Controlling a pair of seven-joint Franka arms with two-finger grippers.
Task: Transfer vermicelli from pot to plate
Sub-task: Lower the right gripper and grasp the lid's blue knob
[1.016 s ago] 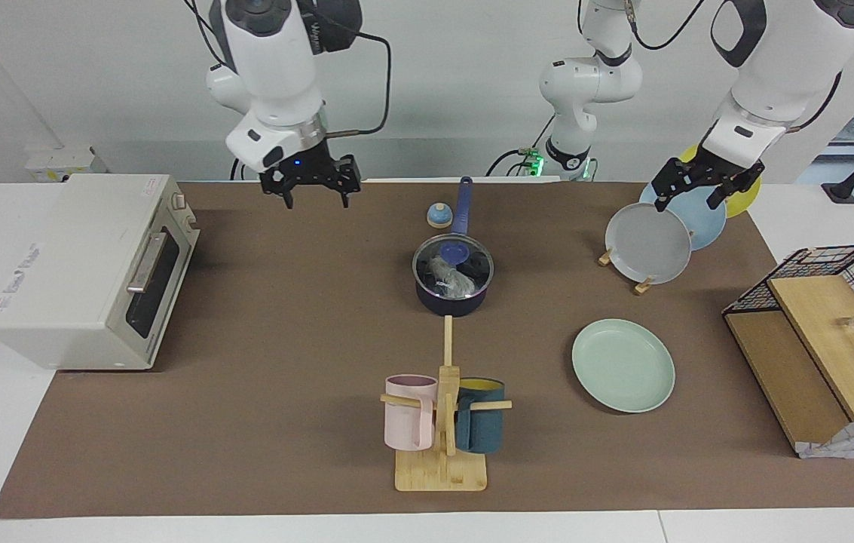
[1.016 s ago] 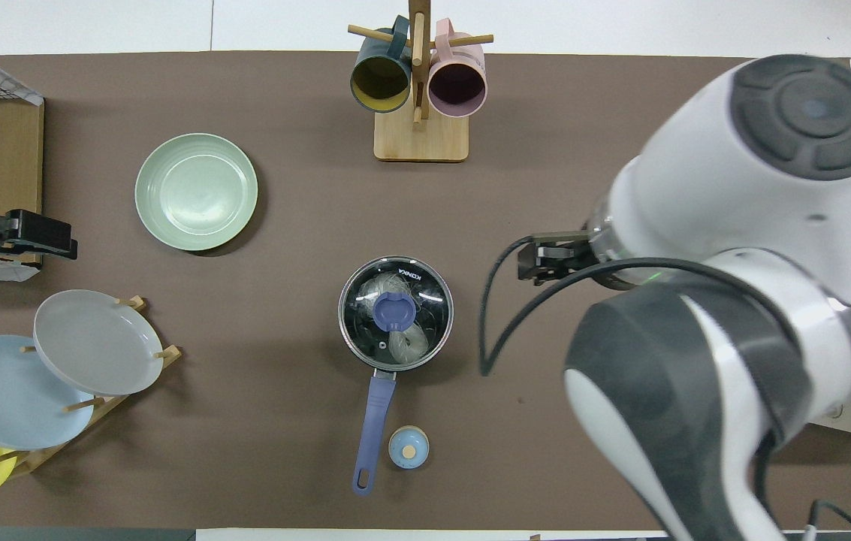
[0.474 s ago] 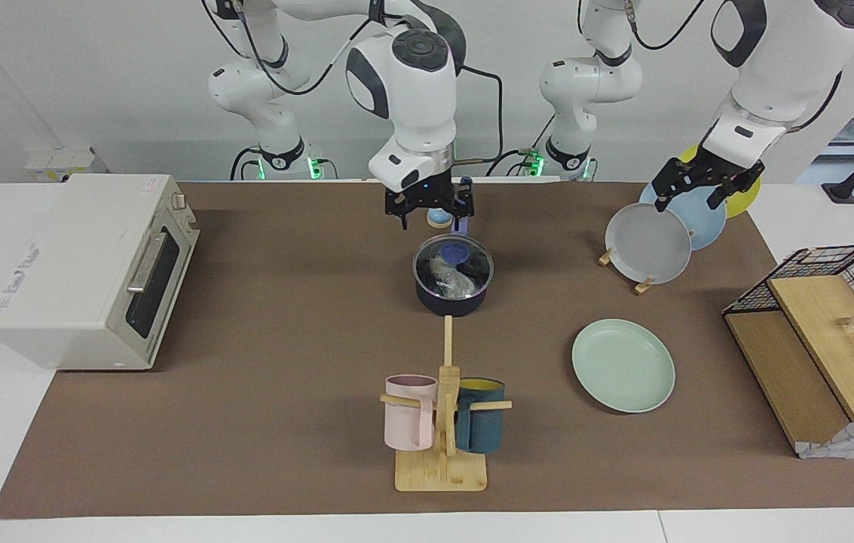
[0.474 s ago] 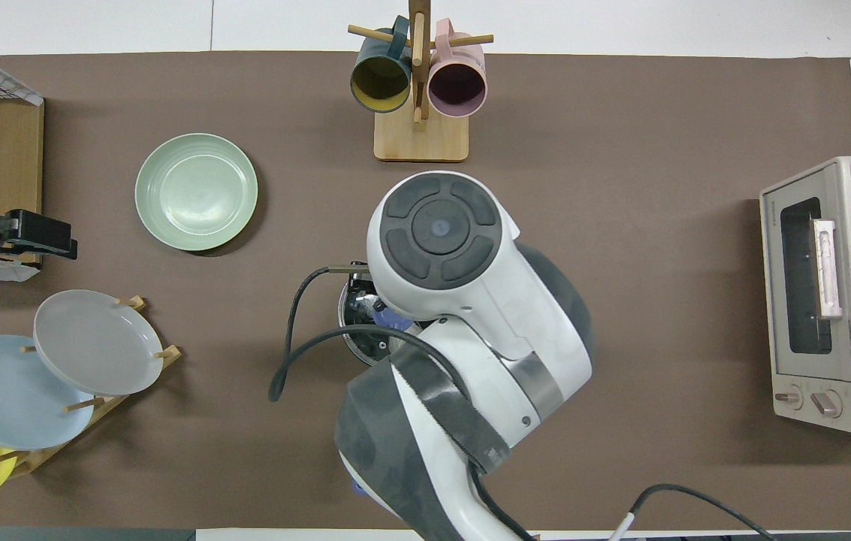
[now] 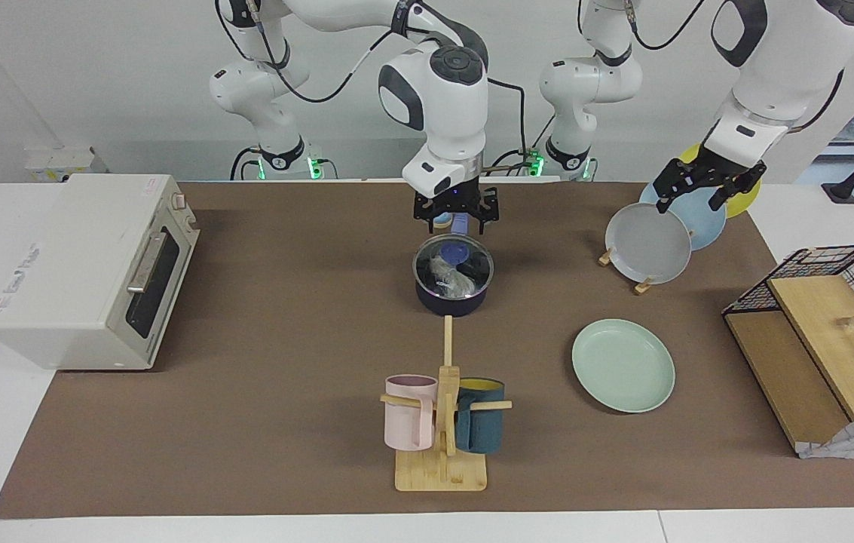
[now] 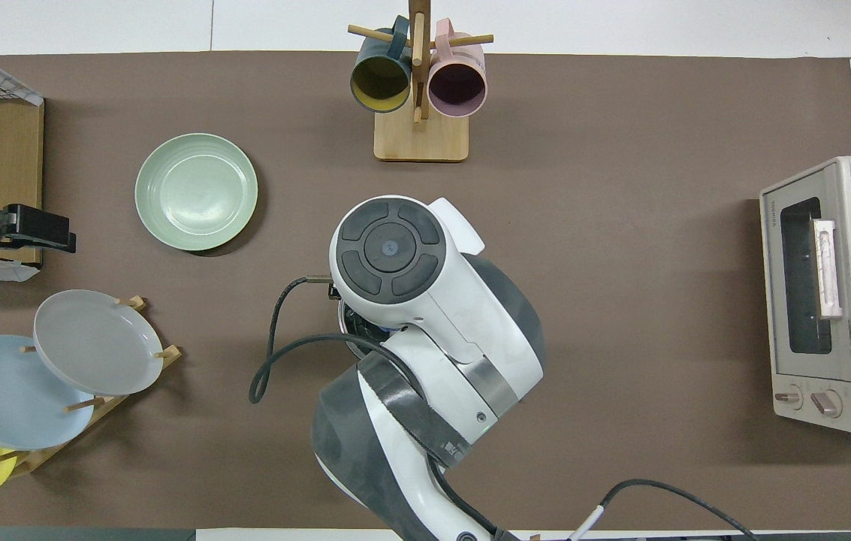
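Hovering spread-fingered above the pot's (image 5: pixel 451 280) lidded 12 o'clock edge, the right gripper (image 5: pixel 455 214) should be centring on the knob; vermicelli (image 5: pixel 451 279) is sitting inside. Left gripper (image 5: pixel 706 188) is waiting unclenched.

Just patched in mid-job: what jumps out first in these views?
The right gripper hangs open over the pot at mid-table, whose glass lid is on with vermicelli showing beneath. The empty mint plate waits toward the left arm's end, farther from the robots.
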